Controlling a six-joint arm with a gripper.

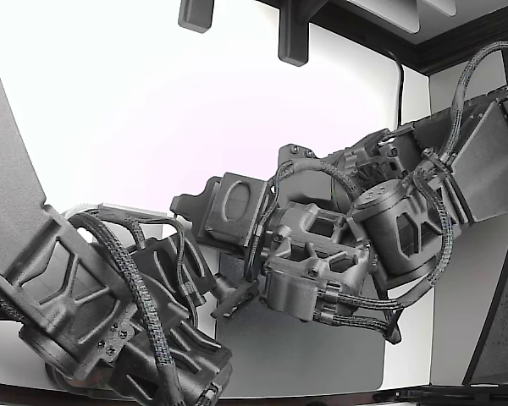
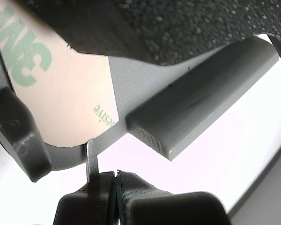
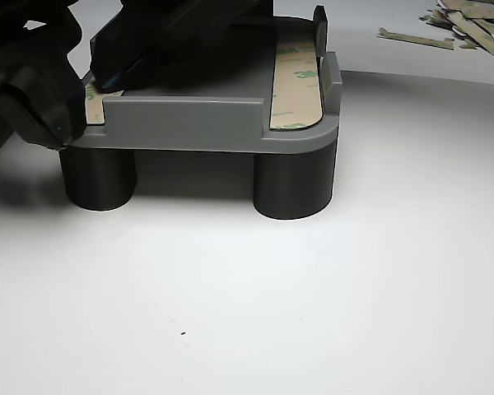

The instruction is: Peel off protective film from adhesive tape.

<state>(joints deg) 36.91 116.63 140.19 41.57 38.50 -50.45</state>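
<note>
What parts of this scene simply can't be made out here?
- Exterior view: the grey tray is mostly hidden by the two dark robot arms.
- Wrist view: the claw sits at the picture's edge, blurred; its grip on the pale 3M-printed film strip is unclear.
- Other view: the scraps are too small.

**A bright white desk under strong, even light**

The smooth white desk [image 3: 329,313] fills the other view, matte and brightly lit, with soft grey shadows pooling on it and a few tiny dark specks near the front. At the far edge on that view's right lies a small heap of tan paper strips [image 3: 469,23], loosely piled. In the exterior view the white surface [image 1: 135,101] glows almost overexposed, with a faint pink cast. A dark frame edge [image 1: 457,38] runs along the top right there, and a black cable [image 1: 400,80] hangs below it.
</note>
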